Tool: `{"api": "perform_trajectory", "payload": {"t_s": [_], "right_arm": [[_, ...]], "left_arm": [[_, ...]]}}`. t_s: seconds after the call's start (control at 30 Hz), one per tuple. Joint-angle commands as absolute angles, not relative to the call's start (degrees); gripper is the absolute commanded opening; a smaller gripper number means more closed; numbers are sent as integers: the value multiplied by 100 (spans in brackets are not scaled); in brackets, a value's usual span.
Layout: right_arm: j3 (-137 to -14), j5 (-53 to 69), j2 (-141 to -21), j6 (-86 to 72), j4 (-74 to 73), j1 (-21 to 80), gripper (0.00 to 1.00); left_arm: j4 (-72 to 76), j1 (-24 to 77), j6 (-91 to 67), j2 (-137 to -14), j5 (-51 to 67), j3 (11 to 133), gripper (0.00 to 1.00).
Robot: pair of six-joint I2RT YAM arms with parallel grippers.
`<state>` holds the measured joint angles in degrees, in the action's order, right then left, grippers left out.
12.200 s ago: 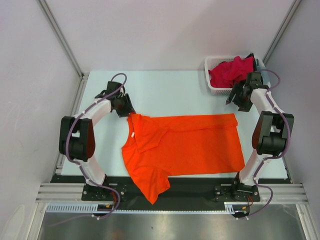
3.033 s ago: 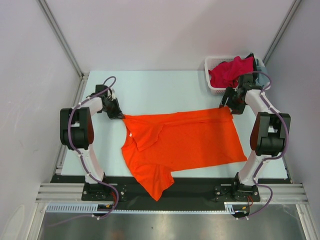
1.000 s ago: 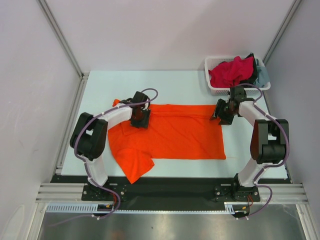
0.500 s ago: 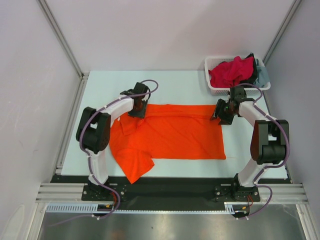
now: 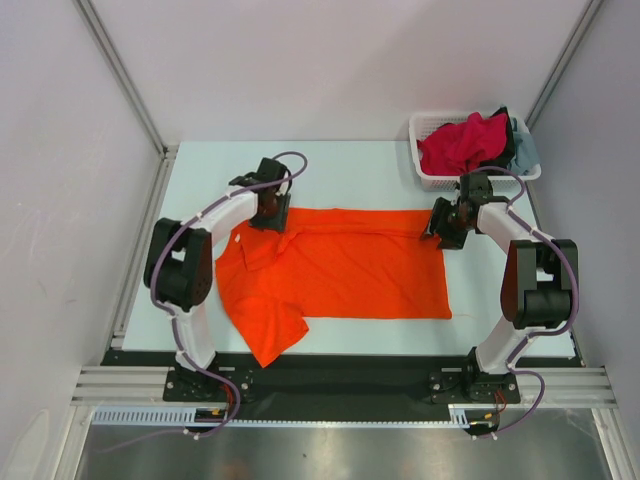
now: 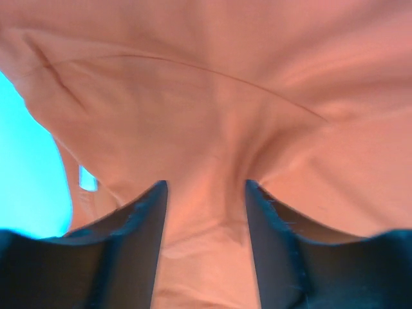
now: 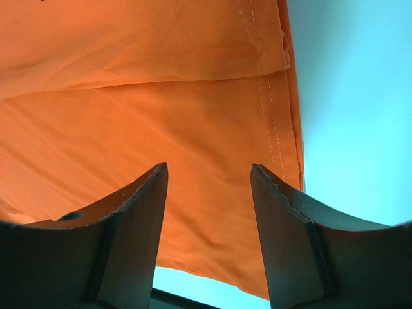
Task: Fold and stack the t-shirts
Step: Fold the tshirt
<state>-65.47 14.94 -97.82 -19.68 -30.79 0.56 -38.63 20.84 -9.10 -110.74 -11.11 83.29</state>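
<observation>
Jaws parted, the left gripper point(image 5: 272, 205) hangs over the far-left edge of the orange t-shirt point(image 5: 340, 270). Cloth puckers beneath its fingers point(image 6: 138, 219), but nothing looks pinched. The right gripper point(image 5: 445, 225) sits at the far-right corner, spread just as wide and empty too. Across the table point(image 5: 330, 165) the shirt lies flat in a broad band, with one sleeve point(image 5: 270, 335) trailing near-left. Far right, the basket point(image 5: 414, 128) holds the crimson-pink shirt point(image 5: 460, 145) heaped with others. It is light, limp cloth, likely to sag and slide on itself. The best place to grip looks like a doubled edge or the stitched hem point(image 7: 280, 116), with both ends lifted together.
</observation>
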Motion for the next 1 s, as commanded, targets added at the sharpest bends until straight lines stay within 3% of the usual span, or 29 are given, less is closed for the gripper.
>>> {"api": "perform_trajectory", "payload": {"t_s": [0.0, 0.03, 0.1, 0.53, 0.97], "right_arm": [[-6522, 1529, -9633, -1942, -2883, 44, 60], [-6513, 1538, -9633, -1942, -2883, 44, 59], [-6486, 1538, -9607, -1951, -2865, 44, 59], [-6442, 1529, -9571, -1934, -2892, 62, 59], [-6486, 1494, -9545, -1898, -2944, 44, 59]], "left_arm": [[-3657, 2135, -1063, -10205, -317, 8140, 51], [-3613, 2171, -1124, -10039, -273, 8086, 39], [-3604, 2320, -1186, -9923, -194, 7972, 33], [-3357, 2804, -994, -10590, 105, 7769, 39], [-3744, 2681, -510, -11180, -843, 8139, 37]]}}
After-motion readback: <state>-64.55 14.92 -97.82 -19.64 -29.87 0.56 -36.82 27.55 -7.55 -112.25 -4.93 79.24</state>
